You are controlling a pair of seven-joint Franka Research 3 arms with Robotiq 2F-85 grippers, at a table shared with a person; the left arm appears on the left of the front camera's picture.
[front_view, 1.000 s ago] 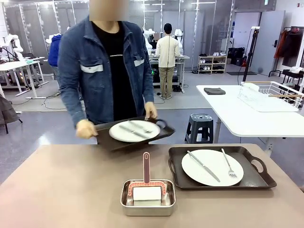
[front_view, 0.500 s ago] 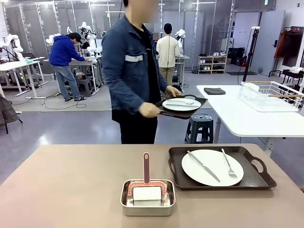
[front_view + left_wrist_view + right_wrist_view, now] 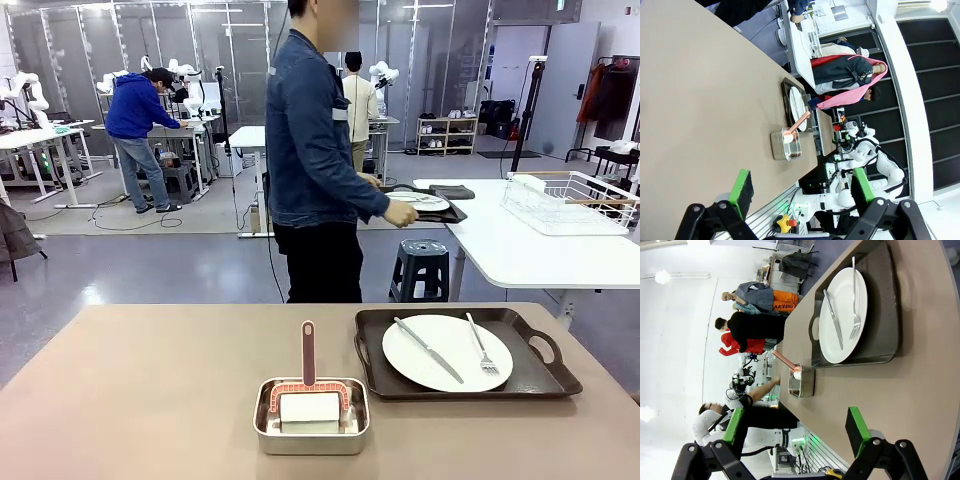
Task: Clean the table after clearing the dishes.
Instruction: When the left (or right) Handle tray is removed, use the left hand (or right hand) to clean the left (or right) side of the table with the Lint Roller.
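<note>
The beige-brown table (image 3: 150,400) carries one dark tray (image 3: 540,380) at its right, holding a white plate (image 3: 447,352) with a knife and a fork. The person stands beyond the far edge, turned right, and holds a second tray with a plate (image 3: 420,205) over the white side table. My left gripper (image 3: 801,187) is open above the table (image 3: 700,100), with nothing between its green pads. My right gripper (image 3: 795,432) is open too, and the plate (image 3: 842,315) on its tray (image 3: 885,300) lies well ahead of it.
A small steel pan (image 3: 310,415) with a red-handled scrubber stands at the table's front middle; it also shows as the pan (image 3: 786,145) and the pan (image 3: 801,381). Behind the table are a white side table with a wire rack (image 3: 570,200) and a grey stool (image 3: 420,265).
The person lifted one tray with its plate off the table, turned right and carried it to the white side table. The grippers have stayed open.
</note>
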